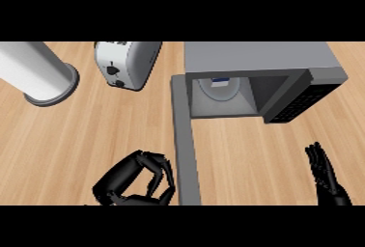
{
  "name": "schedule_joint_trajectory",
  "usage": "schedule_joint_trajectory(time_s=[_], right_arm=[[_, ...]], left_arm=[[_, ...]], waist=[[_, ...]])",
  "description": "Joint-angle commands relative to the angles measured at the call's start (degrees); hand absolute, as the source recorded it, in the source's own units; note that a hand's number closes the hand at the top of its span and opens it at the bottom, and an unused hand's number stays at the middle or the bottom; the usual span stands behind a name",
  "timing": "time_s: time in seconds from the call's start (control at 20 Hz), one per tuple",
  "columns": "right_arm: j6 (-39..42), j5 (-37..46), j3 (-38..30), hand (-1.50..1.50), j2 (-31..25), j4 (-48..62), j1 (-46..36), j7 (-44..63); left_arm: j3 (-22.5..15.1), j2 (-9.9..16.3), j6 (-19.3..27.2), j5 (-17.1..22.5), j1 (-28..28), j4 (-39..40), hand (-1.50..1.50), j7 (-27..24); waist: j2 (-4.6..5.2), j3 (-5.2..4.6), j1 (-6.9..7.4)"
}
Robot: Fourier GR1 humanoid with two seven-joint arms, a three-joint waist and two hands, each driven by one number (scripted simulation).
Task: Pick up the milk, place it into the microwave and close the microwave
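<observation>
The left hand is seen lowest, fingers curled in on nothing, just beside the swung-open microwave door. The right hand is rested at the right edge, fingers straight. Further up, the milk is tucked inside the microwave. A toaster and a grey cylinder are parked left.

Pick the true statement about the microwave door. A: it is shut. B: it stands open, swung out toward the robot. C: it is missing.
B: the microwave shows its cavity, and its door reaches out from its left side to beside the left hand.
</observation>
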Motion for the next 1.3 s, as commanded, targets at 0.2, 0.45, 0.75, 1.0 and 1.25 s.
schedule_joint_trajectory(time_s=[0.2, 0.45, 0.75, 1.0, 1.25], right_arm=[[3.6, -3.4, -2.5, -1.5, -1.8, -8.4, 9.7, -4.3], [9.1, -8.6, -4.6, -1.5, -5.2, -15.0, 11.2, -1.3], [12.4, -12.4, -5.2, -1.5, -6.3, -18.6, 10.8, -0.4], [12.8, -13.7, -6.4, -1.5, -8.3, -23.2, 9.0, 1.4], [15.7, -15.5, -6.2, -1.5, -10.4, -23.8, 8.3, 2.1]], left_arm=[[-11.5, -0.3, 9.5, -2.3, -12.8, 25.7, 1.5, -8.7], [-24.8, -0.3, 19.8, 3.2, -17.4, 35.0, 1.5, -14.0], [-36.1, -0.3, 35.7, 13.2, -24.3, 38.7, 1.5, -11.2], [-38.2, -0.3, 43.7, 18.8, -28.4, 38.6, 1.5, -10.4], [-38.0, -0.3, 50.5, 24.5, -30.8, 37.8, 1.5, -13.1]], waist=[[0.24, 0.02, 0.24], [0.42, -0.08, -1.11], [0.62, -0.11, -2.82], [1.06, -0.29, -5.1], [1.71, -0.36, -6.59]])
